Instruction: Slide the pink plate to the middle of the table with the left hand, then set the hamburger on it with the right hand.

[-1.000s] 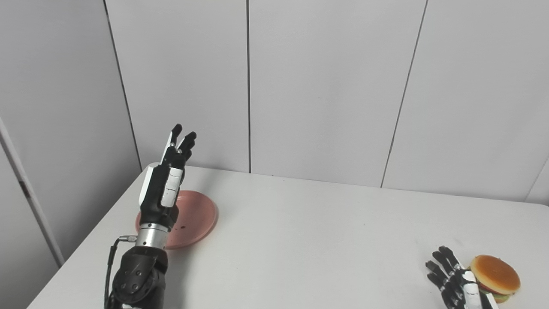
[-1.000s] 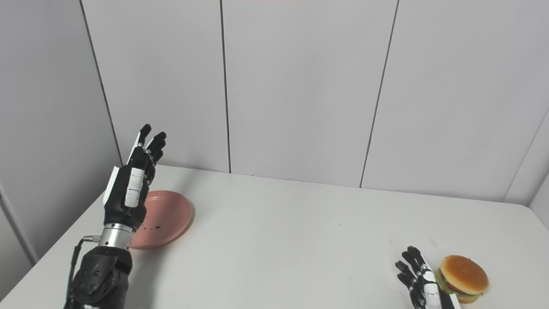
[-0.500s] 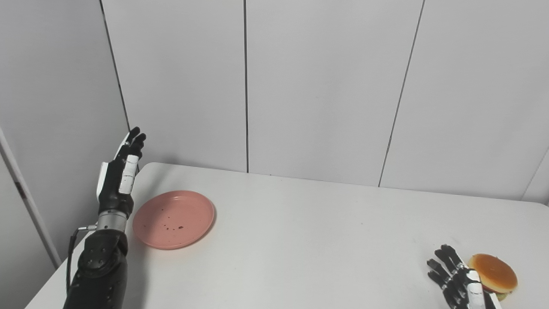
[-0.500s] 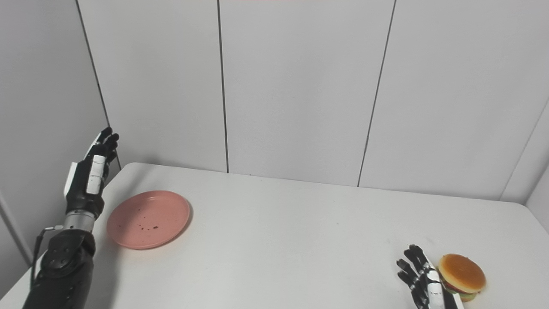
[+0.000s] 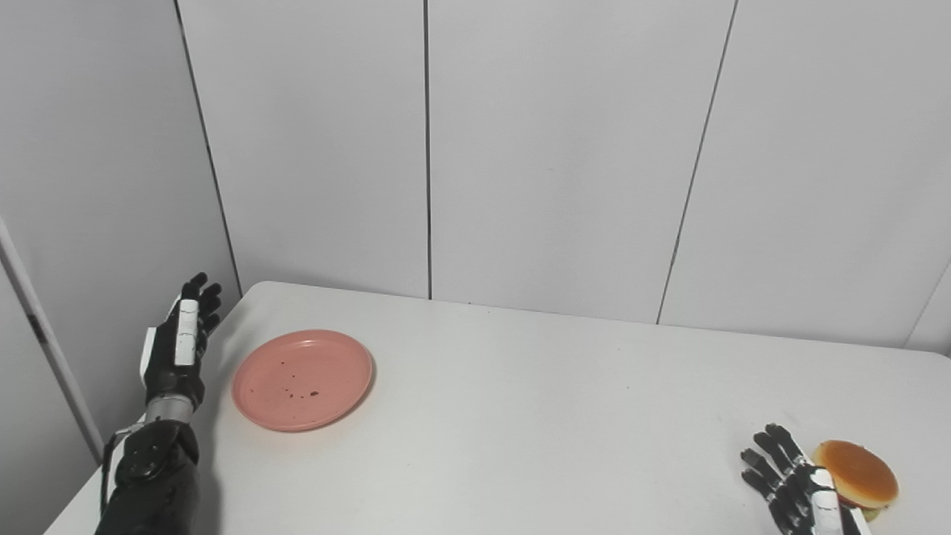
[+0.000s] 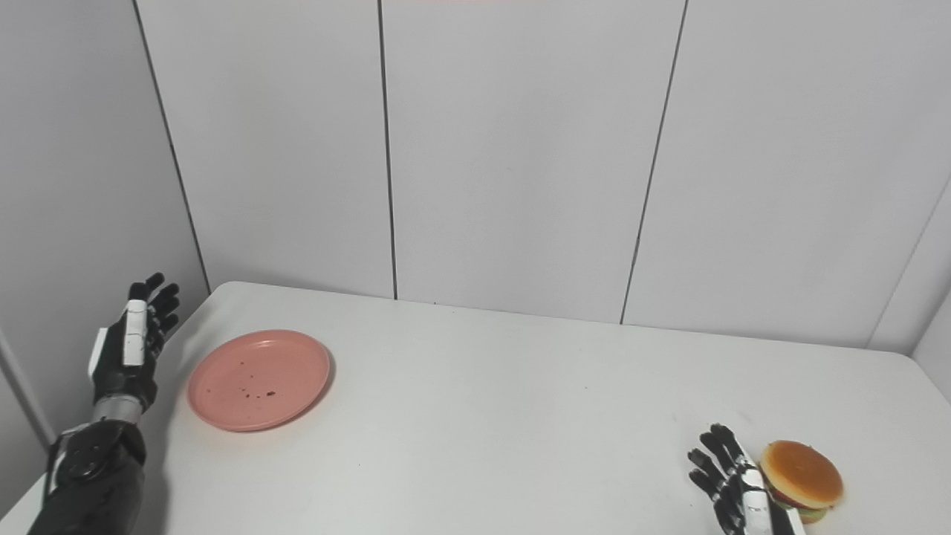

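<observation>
Both hands open at opposite ends of the white table, plate and hamburger untouched.

The left hand [image 5: 177,349] is raised off the table's left edge, fingers [image 5: 202,291] extended and slightly apart, holding nothing; it stands just left of the pink plate [image 5: 302,379] without touching it. The plate lies flat on the far-left part of the table [image 5: 535,416], well apart from the middle, with dark specks on its surface. At the near right, the right hand [image 6: 735,490] rests low with fingers spread, empty, just beside the left side of the hamburger [image 6: 801,472]; contact between them cannot be determined. The hamburger sits on the table near its right near corner. Grey wall panels [image 5: 557,148] stand behind.
</observation>
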Motion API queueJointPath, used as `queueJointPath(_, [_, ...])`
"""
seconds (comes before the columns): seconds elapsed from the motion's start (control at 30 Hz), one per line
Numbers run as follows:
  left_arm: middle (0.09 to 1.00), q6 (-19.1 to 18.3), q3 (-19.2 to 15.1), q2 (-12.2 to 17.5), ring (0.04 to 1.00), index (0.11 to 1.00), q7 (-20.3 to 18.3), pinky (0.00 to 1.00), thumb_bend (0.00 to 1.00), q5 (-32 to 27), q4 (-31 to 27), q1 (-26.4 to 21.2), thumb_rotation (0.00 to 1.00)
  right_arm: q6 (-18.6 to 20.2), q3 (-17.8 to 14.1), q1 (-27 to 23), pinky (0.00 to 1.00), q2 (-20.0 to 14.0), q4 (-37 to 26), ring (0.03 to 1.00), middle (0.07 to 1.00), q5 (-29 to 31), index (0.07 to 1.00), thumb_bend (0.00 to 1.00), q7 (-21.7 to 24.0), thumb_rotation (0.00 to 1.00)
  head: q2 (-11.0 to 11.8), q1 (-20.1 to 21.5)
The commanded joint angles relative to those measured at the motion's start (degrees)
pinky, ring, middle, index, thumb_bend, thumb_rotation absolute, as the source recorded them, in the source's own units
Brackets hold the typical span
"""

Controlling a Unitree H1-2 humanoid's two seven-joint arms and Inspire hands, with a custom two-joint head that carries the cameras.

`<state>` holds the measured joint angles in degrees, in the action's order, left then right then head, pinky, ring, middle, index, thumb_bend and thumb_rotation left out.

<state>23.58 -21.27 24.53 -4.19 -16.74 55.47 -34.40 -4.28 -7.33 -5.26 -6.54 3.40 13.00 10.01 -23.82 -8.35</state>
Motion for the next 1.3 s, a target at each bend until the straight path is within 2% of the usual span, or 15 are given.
queueJointPath(0.0, [0.856, 2.48, -0.27, 2.09, 0.912, 0.866, -1.53, 0.93, 0.97, -0.86, -0.03, -3.47, 0.9, -2.31, 0.3, 3.04, 0.88, 1.21, 3.46, 0.867, 0.902, 0.26, 0.896, 0.76, -0.01, 1.0, -0.1, 0.01])
queueJointPath(0.1, [0.855, 2.79, -0.07, 2.34, 0.904, 0.876, -2.13, 0.9, 0.98, -1.04, 1.71, -3.62, 0.88, -2.47, 0.34, 3.0, 0.88, 1.25, 3.53, 0.866, 0.9, 0.15, 0.895, 0.76, -0.05, 1.0, -0.2, 0.13])
queueJointPath(0.2, [0.855, 1.09, -0.88, 1.81, 0.893, 0.871, -2.76, 0.86, 0.97, -2.88, 1.84, -3.82, 0.86, -2.27, 0.45, 2.99, 0.87, 1.28, 3.42, 0.862, 0.898, -0.3, 0.896, 0.76, -0.34, 1.0, -0.3, 0.26])
queueJointPath(0.37, [0.849, -0.9, -0.64, 0.76, 0.852, 0.872, -2.28, 0.83, 0.98, -3.61, 2.42, -4.24, 0.85, -2.02, 0.76, 3.07, 0.86, 1.37, 2.89, 0.855, 0.897, -1.03, 0.896, 0.77, -0.79, 1.0, -0.51, 0.65])
queueJointPath(0.47, [0.842, -1.06, 0.17, 0.43, 0.846, 0.86, -2.57, 0.81, 0.95, -3.1, 3.47, -4.54, 0.87, -1.78, 0.82, 3.16, 0.85, 1.55, 2.52, 0.85, 0.894, -1.12, 0.894, 0.77, -1.13, 1.0, -0.65, 0.82])
queueJointPath(0.6, [0.881, -0.98, 1.39, 0.3, 0.896, 0.862, -2.48, 0.83, 0.99, -2.31, 5.6, -5.15, 0.88, -1.06, 0.73, 3.25, 0.85, 1.86, 1.99, 0.842, 0.886, -0.97, 0.888, 0.77, -1.49, 0.99, -0.84, 1.11])
queueJointPath(0.8, [0.867, -0.1, 3.02, 0.13, 0.886, 0.86, -1.02, 0.84, 0.98, -0.27, 9.4, -6.19, 0.91, -0.54, 0.96, 3.49, 0.84, 1.96, 1.18, 0.839, 0.886, -1.04, 0.887, 0.77, -1.86, 1.0, -1.2, 1.57])
queueJointPath(1.03, [0.881, 1.32, 4.0, -0.65, 0.911, 0.871, -3.03, 0.89, 0.98, -0.27, 11.69, -6.48, 0.91, -0.79, 1.16, 3.65, 0.83, 2.05, 0.76, 0.836, 0.884, -1.42, 0.885, 0.75, -2.05, 1.0, -1.45, 1.69])
queueJointPath(1.27, [0.872, 0.3, 4.18, -1.94, 0.909, 0.917, -3.89, 0.91, 0.98, -0.8, 12.02, -6.5, 0.87, -0.15, 1.38, 3.97, 0.84, 2.15, -0.03, 0.837, 0.887, -1.21, 0.886, 0.76, -2.06, 1.0, -1.94, 2.09])
